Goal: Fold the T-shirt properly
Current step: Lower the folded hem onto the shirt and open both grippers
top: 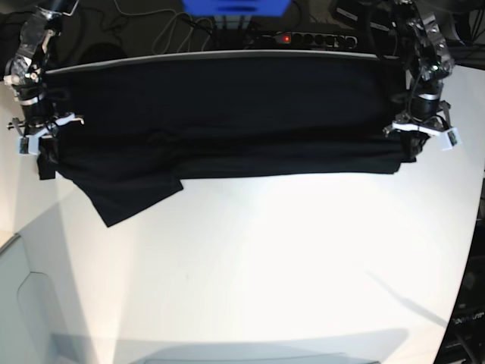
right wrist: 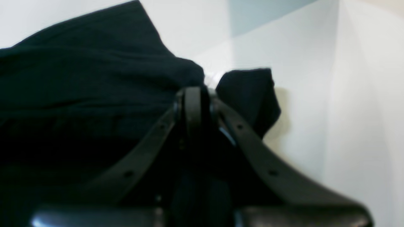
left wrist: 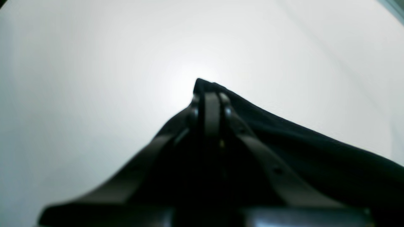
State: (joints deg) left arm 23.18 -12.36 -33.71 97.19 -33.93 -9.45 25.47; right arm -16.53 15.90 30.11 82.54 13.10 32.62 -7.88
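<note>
Two grippers, left (left wrist: 210, 94) and right (right wrist: 194, 91), are each pinching an end of the black T-shirt (top: 227, 114) above the white table (top: 288, 258); uneven pulling risks slipping or skewing.

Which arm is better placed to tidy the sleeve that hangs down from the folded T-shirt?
Right. The loose sleeve of the T-shirt hangs beside the right gripper; the left gripper grips the far end.

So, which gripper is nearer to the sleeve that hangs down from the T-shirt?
The right gripper. It is shut on the T-shirt at the end where the sleeve hangs down. The left gripper is shut on the opposite end, far from the sleeve.
</note>
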